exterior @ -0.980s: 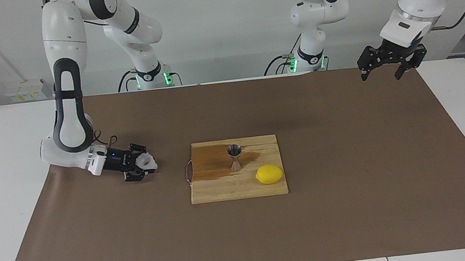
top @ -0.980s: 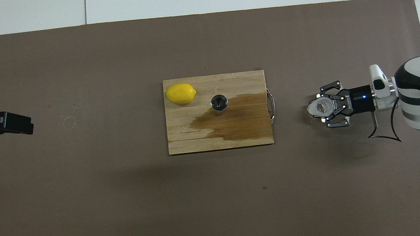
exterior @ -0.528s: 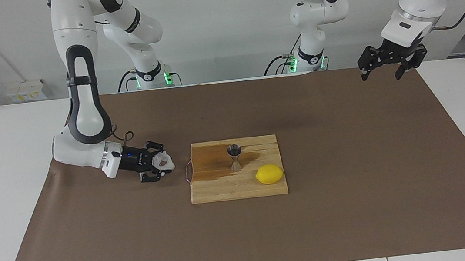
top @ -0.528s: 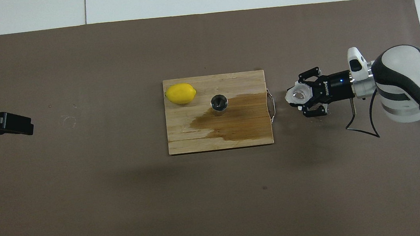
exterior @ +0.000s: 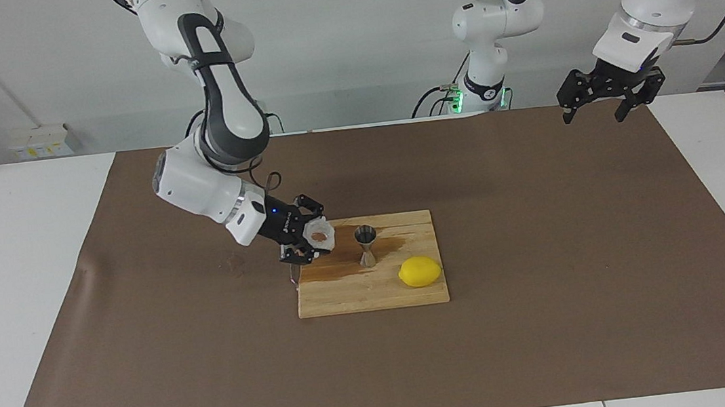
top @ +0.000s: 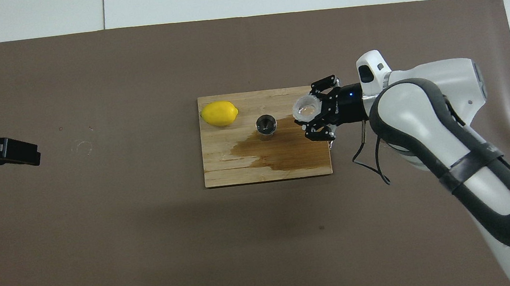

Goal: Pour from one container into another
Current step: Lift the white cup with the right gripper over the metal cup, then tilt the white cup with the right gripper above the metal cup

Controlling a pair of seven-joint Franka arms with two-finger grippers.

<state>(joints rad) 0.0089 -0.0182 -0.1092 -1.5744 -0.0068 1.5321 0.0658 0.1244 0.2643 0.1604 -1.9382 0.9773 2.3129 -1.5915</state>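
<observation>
My right gripper is shut on the tiny whitish crinkly cup, whose inside looks brownish. It hangs upright over the cutting board's handle end, a short way from the steel hourglass jigger. The jigger stands upright on the wooden board, at the edge of a dark wet stain. My left gripper waits open, high over the mat at the left arm's end of the table.
A yellow lemon lies on the board, farther from the robots than the jigger. A brown mat covers the table. The board's metal handle points toward the right arm's end.
My right arm has lifted the cup off the mat and carried it toward the board, to just over its handle end. The left arm has not moved.
</observation>
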